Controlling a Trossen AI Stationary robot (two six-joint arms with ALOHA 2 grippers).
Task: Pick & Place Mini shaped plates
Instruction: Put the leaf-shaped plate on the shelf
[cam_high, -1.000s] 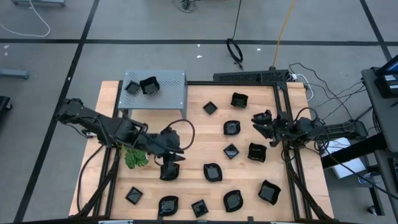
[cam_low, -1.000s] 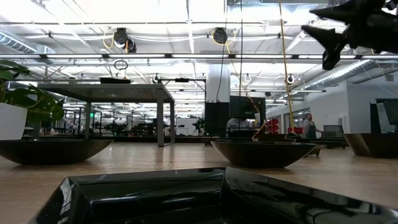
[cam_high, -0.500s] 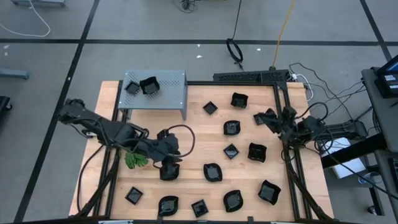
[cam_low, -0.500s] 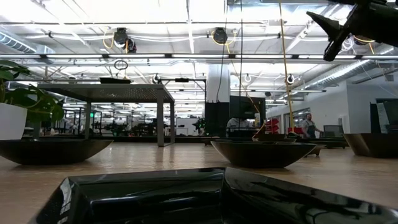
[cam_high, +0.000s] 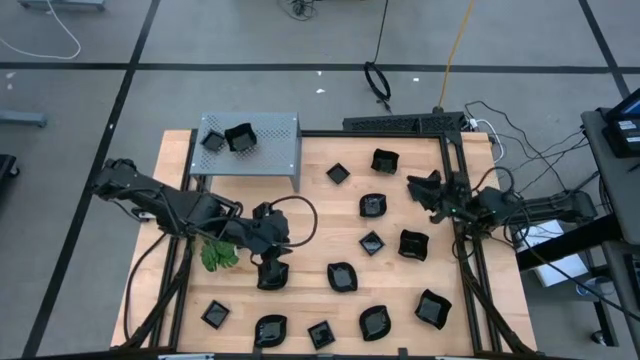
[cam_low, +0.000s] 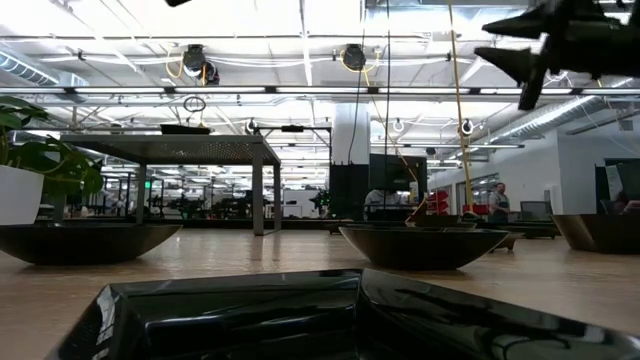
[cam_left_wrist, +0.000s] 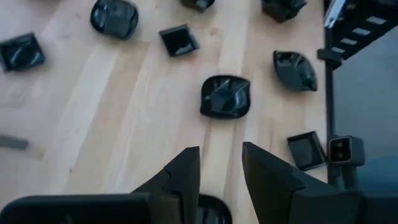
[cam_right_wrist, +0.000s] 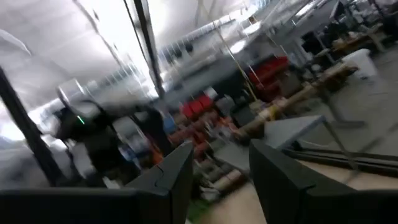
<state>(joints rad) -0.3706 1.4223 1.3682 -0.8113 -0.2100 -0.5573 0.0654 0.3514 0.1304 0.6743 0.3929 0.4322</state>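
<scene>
High view: left gripper (cam_high: 271, 272) points down at a slant over a mini shaped plate (cam_high: 271, 279) at table centre-left; right gripper (cam_high: 420, 190) at 3 o'clock holds nothing, fingers parted.
Left wrist view: fingers (cam_left_wrist: 180, 174) parted, plate (cam_left_wrist: 210, 210) between the tips; contact unclear, plate's long axis hidden.

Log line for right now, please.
left gripper: open, over a plate | right gripper: open, raised, empty | shelf: two plates
</scene>
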